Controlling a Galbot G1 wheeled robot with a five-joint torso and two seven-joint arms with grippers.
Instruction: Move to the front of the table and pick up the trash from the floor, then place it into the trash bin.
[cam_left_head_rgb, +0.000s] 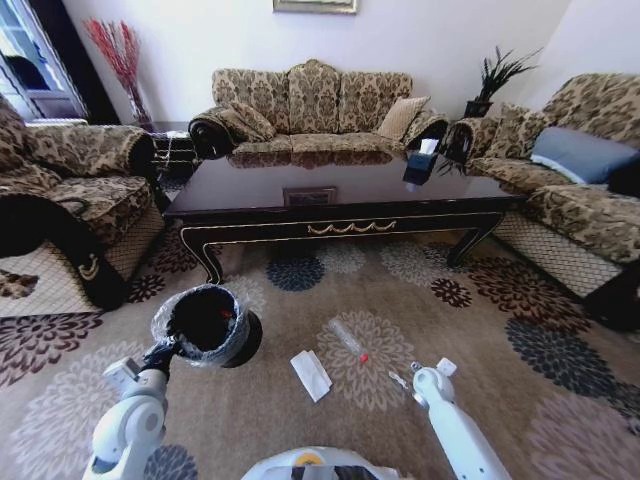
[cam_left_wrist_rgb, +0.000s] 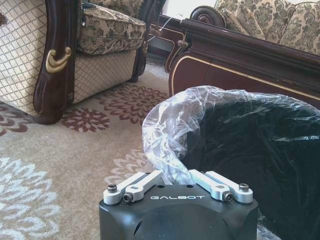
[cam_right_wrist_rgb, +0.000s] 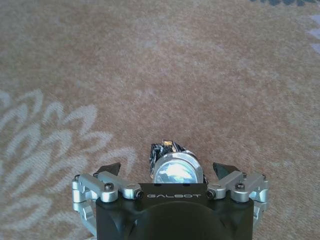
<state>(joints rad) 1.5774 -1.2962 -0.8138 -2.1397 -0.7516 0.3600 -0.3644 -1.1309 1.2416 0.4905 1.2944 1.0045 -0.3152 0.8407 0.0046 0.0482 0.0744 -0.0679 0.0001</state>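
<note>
The left end effector (cam_left_head_rgb: 160, 352) is clamped on the rim of the trash bin (cam_left_head_rgb: 208, 325), pinching the crinkly clear liner (cam_left_wrist_rgb: 167, 135) between its fingers (cam_left_wrist_rgb: 145, 184) and holding the bin just ahead of it over the patterned carpet (cam_left_head_rgb: 500, 340). The right end effector (cam_right_wrist_rgb: 170, 172) hangs low over the carpet with its fingers spread wide, straddling a small silvery piece (cam_right_wrist_rgb: 175, 167) (its identity unclear). Ahead and to its left lie the white wrapper (cam_left_head_rgb: 311, 375) and the clear red-tipped tube (cam_left_head_rgb: 347, 339). Beyond them stands the dark glossy surface (cam_left_head_rgb: 340, 190), well apart from both end effectors.
</note>
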